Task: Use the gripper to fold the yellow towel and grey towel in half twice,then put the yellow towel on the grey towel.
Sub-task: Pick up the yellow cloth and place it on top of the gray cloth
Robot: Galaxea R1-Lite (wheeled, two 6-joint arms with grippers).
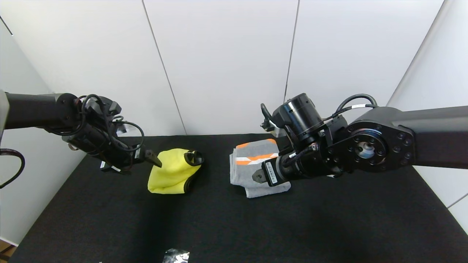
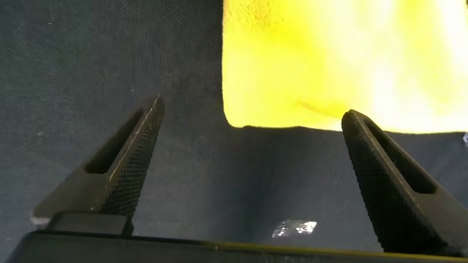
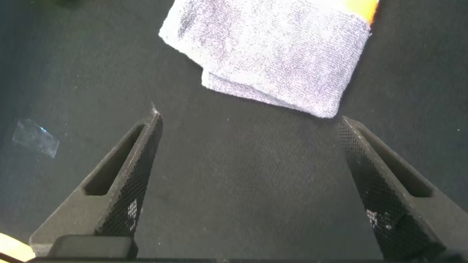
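Since both cloths lie folded well apart on the black table [image 1: 329,226], we hover the left gripper [image 1: 151,157] beside the yellow towel [image 1: 172,171] and the right gripper [image 1: 257,176] over the grey towel [image 1: 252,164]. From the left wrist, our jaws gape empty, the yellow towel [image 2: 336,66] just beyond the fingertips [image 2: 150,117], apparently lined up for a pick. From the right wrist, jaws equally wide and empty frame the grey towel [image 3: 270,51], probably the base for stacking.

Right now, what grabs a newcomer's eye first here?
The yellow towel, folded, lies left of centre on the black table, bright against it. The folded grey towel with orange patches lies apart to its right. The open left tool and open right tool each hang over bare cloth near their towel.
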